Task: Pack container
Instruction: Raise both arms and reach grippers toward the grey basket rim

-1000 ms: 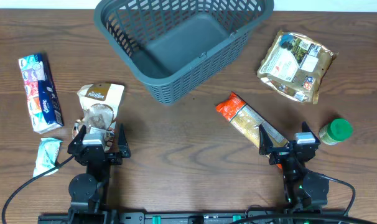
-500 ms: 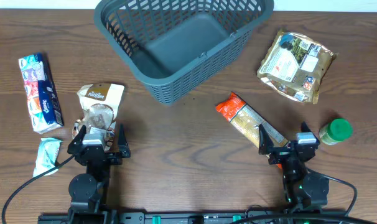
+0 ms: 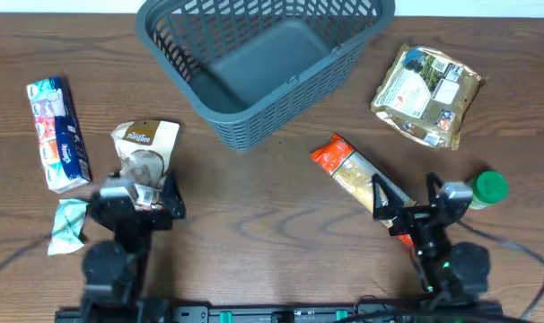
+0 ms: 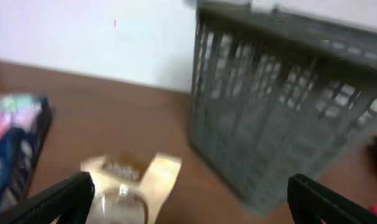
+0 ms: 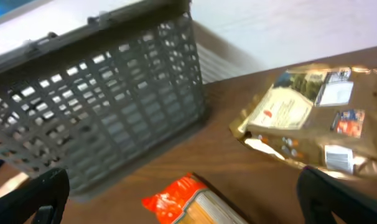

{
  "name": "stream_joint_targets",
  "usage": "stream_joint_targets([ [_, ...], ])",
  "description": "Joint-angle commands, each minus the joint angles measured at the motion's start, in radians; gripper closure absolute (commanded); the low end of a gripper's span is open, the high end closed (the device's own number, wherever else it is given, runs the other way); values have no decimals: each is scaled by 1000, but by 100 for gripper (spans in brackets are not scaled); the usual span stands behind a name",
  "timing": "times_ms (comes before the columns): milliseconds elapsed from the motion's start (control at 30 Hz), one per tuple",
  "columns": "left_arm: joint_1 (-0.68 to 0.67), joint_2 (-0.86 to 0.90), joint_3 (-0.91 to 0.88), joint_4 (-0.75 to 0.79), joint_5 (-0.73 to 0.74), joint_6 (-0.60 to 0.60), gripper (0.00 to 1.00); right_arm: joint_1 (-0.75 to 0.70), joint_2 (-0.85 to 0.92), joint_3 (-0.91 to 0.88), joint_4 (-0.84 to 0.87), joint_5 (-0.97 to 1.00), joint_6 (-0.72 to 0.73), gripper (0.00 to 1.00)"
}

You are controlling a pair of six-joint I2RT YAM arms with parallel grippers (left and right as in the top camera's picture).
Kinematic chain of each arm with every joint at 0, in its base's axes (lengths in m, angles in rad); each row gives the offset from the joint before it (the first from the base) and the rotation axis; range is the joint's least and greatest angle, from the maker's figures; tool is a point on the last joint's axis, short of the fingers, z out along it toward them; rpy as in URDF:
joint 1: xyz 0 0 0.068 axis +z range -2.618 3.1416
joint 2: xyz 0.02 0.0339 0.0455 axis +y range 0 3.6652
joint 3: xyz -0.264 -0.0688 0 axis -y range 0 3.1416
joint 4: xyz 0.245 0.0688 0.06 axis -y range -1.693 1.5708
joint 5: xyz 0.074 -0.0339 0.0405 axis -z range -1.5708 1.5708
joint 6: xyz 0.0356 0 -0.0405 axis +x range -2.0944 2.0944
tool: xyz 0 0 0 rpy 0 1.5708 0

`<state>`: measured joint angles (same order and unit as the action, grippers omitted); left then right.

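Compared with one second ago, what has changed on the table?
Both arms have begun to move. The left hand rose slightly, near the brown pouch; the right hand rose slightly and turned, beside the green-lidded jar. Both are open and hold nothing. The container, the orange packet and the rest lie where they were.

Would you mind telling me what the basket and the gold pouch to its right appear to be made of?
The basket looks like moulded plastic, dark grey and matt: lattice-slotted walls, solid floor and thick rim, no sheen. The gold pouch seems to be metallised foil or film, glossy: it crinkles and catches light, with printed labels on it. The exact laminate cannot be told.
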<state>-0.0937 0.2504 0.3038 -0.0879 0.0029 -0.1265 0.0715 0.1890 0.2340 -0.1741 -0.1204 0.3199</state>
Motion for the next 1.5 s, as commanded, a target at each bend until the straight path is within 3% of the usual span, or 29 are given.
stream_joint_targets([
  [0, -2, 205, 241, -61, 15, 29, 2, -1, 183, 222, -85, -54, -90, 1],
  [233, -2, 631, 838, -555, 16, 28, 1, -11, 685, 831, -586, -71, -207, 1],
  [400, -3, 824, 1214, -920, 16, 29, 1, -24, 1046, 1358, -1011, -72, -291, 1],
  [500, -3, 871, 1344, -1044, 18, 28, 2, -23, 1207, 1651, -1172, -93, -317, 1],
  [600, -3, 865, 1366, -1076, 16, 28, 2, -23, 1302, 1837, -1226, -146, -415, 1],
  [633, -3, 864, 1366, -1083, 16, 28, 1, -23, 1318, 1868, -1225, -142, -415, 4],
  [733, -3, 861, 1366, -1119, 16, 28, 0, -23, 1352, 1913, -1207, -141, -414, 53],
  [767, -3, 862, 1366, -1131, 16, 28, 13, -23, 1357, 1913, -1201, -133, -415, 75],
  [800, -4, 864, 1366, -1132, 22, 17, 42, -23, 1366, 1913, -1194, -112, -413, 93],
  [833, -4, 865, 1366, -1130, 48, -2, 62, -23, 1374, 1913, -1187, -100, -404, 99],
  [933, -4, 877, 1367, -1115, 88, -106, 95, -22, 1405, 1913, -1158, -97, -403, 99],
  [1133, -62, 964, 1387, -1108, 88, -135, 95, -7, 1489, 1954, -1085, -121, -403, 99],
  [1467, -309, 1211, 1656, -1243, 87, -130, 95, 39, 1722, 2330, -1132, -219, -376, 99],
])
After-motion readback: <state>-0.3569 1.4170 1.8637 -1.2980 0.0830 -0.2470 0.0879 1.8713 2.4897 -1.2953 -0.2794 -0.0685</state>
